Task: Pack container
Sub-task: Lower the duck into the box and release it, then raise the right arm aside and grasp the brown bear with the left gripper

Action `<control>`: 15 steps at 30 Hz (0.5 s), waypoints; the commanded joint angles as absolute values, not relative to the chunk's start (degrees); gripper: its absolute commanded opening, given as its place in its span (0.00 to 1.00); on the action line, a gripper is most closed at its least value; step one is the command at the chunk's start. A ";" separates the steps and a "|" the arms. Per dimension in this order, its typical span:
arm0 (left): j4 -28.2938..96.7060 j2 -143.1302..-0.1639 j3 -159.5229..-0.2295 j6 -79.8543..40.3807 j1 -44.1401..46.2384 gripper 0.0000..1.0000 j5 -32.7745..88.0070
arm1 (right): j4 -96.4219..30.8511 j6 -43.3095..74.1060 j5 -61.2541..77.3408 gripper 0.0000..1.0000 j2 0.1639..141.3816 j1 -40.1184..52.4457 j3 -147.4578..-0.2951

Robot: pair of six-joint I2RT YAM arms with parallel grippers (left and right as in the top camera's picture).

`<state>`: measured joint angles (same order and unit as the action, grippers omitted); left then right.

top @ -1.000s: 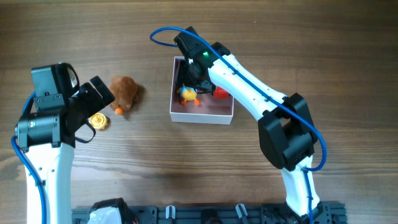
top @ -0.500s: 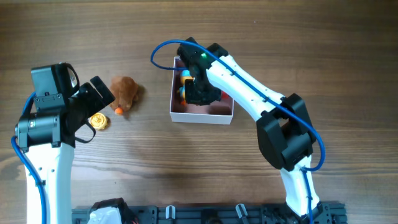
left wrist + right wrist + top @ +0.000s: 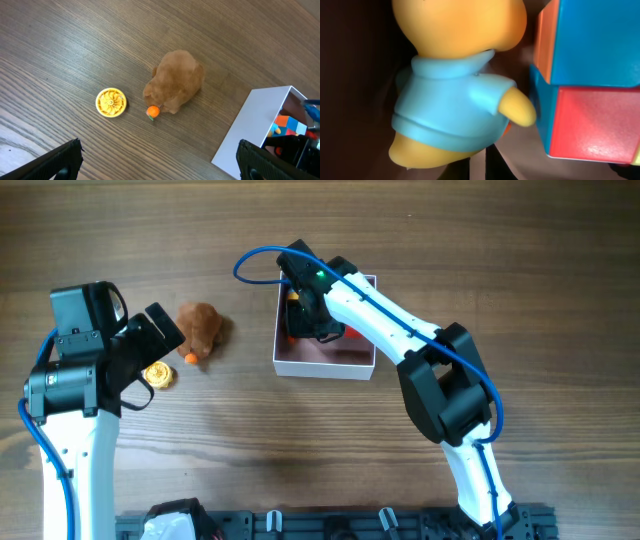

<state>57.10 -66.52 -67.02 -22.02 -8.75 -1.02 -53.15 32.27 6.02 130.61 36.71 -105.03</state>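
The container [image 3: 322, 366] is a white-walled square box with a pink inside; it also shows in the left wrist view [image 3: 255, 125]. My right gripper [image 3: 303, 315] reaches down into its far left corner, shut beside a yellow duck toy in a blue shirt [image 3: 455, 100], of which only a sliver shows from overhead [image 3: 292, 297]. A multicoloured cube [image 3: 590, 75] lies in the box right beside the duck. My left gripper [image 3: 159, 150] is open and empty, left of the box. A brown plush [image 3: 202, 328] with an orange nub and a yellow disc [image 3: 158, 375] lie on the table.
The plush [image 3: 177, 82] and the disc [image 3: 111, 102] lie between my left gripper and the container. The right arm stretches across the box from the right. A black rail runs along the table's front edge [image 3: 330, 525].
My right gripper has shut and moved lower in the container. The left arm, plush and disc have not moved.
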 commanded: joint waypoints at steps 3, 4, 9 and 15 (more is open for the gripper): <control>57.30 -65.78 -67.51 -22.76 -9.17 1.00 -0.73 | -56.95 32.71 4.32 0.04 130.02 36.95 -105.30; 57.30 -65.78 -67.51 -22.76 -9.17 1.00 -0.73 | -57.74 31.29 4.29 0.04 128.46 36.99 -105.32; 57.30 -65.78 -67.51 -22.76 -9.17 1.00 -0.73 | -58.11 27.35 1.39 0.05 113.56 36.99 -105.34; 57.47 -65.78 -67.51 -20.69 -9.17 1.00 -2.87 | -66.92 29.12 -9.67 0.50 93.51 31.09 -105.34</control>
